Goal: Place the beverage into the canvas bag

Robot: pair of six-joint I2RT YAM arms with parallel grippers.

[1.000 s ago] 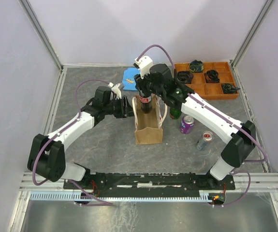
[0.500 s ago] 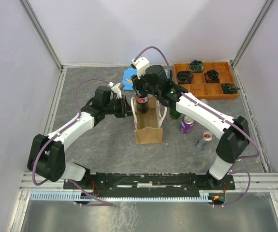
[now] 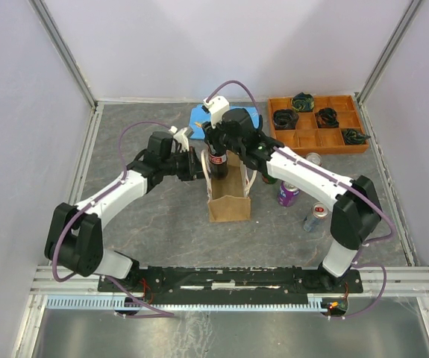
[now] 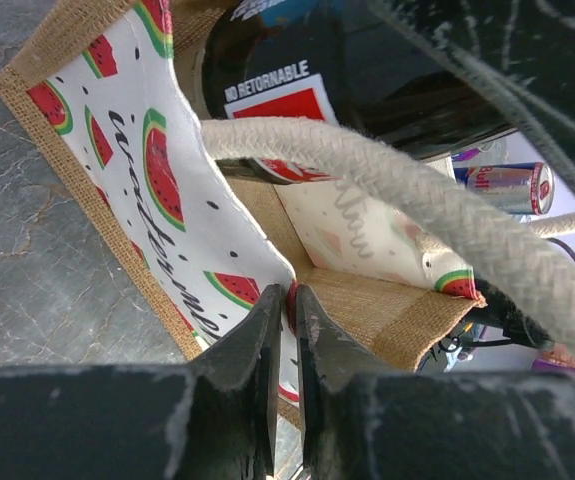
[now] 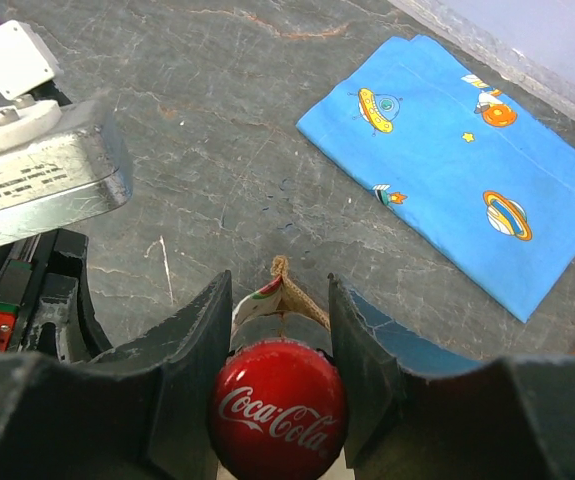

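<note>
The table (image 3: pixel 162 224) is seen from above, with the canvas bag (image 3: pixel 229 198) stood upright at its middle and both arms gathered over the bag's far end. The bag is the biggest worry. It is light and soft-walled, and it could be tipped or dragged if the load is pressed against one side.

The left wall of the bag (image 4: pixel 157 170) is pinched at its rim by the left gripper (image 4: pixel 285 300), whose jaws are drawn almost together on the fabric. If that thin pinch is lost, the mouth may be let fall shut.

The beverage (image 3: pixel 216 158), a dark cola bottle, is held upright at the far end of the mouth by the right gripper (image 5: pixel 282 320). Its fingers are closed round the neck, just under the red cap (image 5: pixel 279 405). The bottle's base is hidden, so it cannot be told whether the floor of the bag has been reached. A release made too high would be risky: the bottle could be dropped hard and the bag knocked over.

The blue cloth (image 5: pixel 457 220) lies just beyond the bag, where a toppled bottle would be caught.

A purple can (image 3: pixel 288 192) and a silver can (image 3: pixel 315 217) are stood under the right forearm, and they could be swept by a careless withdrawal.

Last, the rope handle (image 4: pixel 417 190) is draped across the bottle's label. A finger could be snagged in it on the way out.
</note>
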